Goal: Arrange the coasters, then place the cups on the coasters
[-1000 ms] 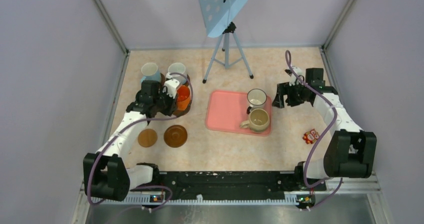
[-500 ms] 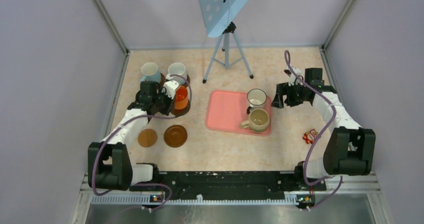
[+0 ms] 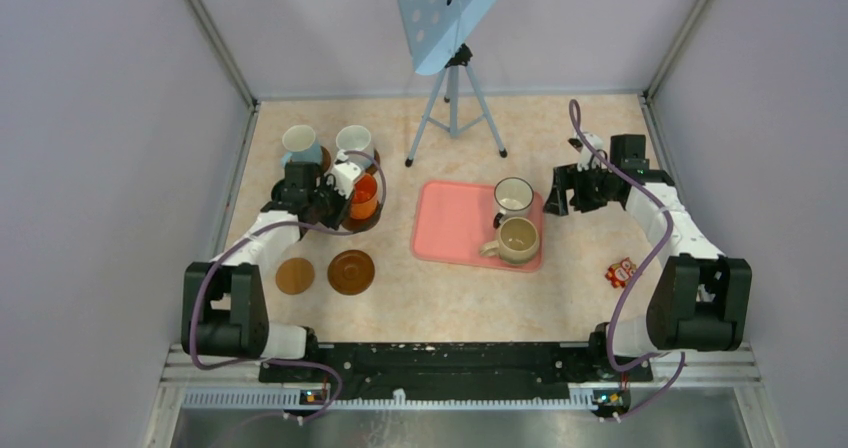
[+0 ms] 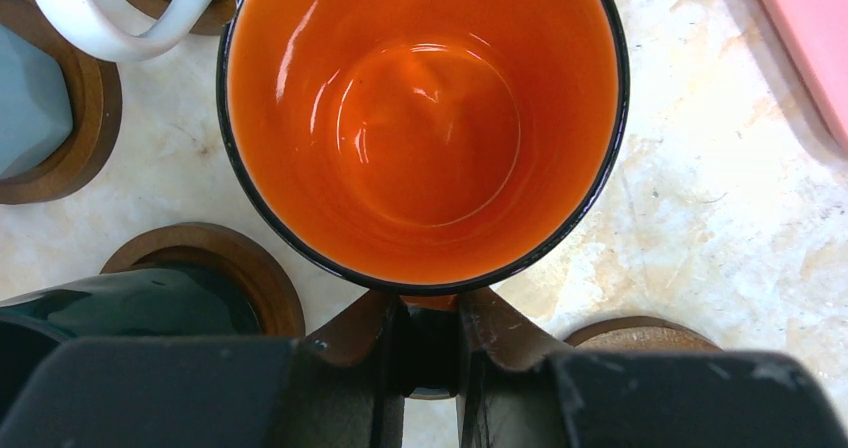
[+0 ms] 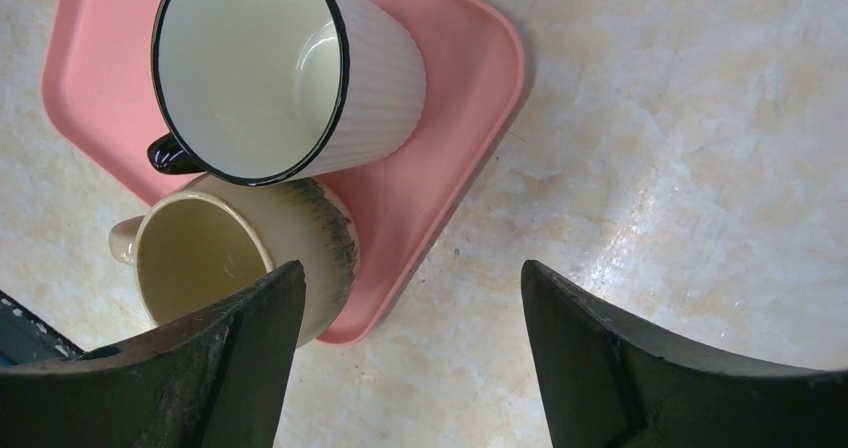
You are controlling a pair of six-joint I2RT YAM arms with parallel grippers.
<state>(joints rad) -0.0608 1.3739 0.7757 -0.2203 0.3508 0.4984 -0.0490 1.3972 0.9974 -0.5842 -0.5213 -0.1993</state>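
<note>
My left gripper (image 3: 338, 196) (image 4: 432, 318) is shut on the dark handle of the orange cup (image 3: 365, 196) (image 4: 420, 118), which is upright over a dark brown coaster (image 3: 362, 220) (image 4: 640, 333); whether it rests on that coaster I cannot tell. Beside it a dark green cup (image 4: 110, 308) stands on a coaster (image 4: 215, 253). A white cup and a pale blue cup stand on coasters behind. Two bare coasters (image 3: 295, 275) (image 3: 351, 271) lie nearer the arms. My right gripper (image 3: 560, 193) (image 5: 412, 280) is open by the pink tray (image 3: 450, 223) (image 5: 440, 168), which carries the dark-rimmed white cup (image 3: 514, 196) (image 5: 290, 78) and the beige cup (image 3: 518, 238) (image 5: 230, 258).
A tripod (image 3: 455, 108) carrying a blue perforated board stands at the back centre. A small red toy (image 3: 622, 271) lies on the table at the right. Grey walls close in the table on three sides.
My left gripper has moved lower, and the orange cup is still in the grip. The right arm has stayed put.
</note>
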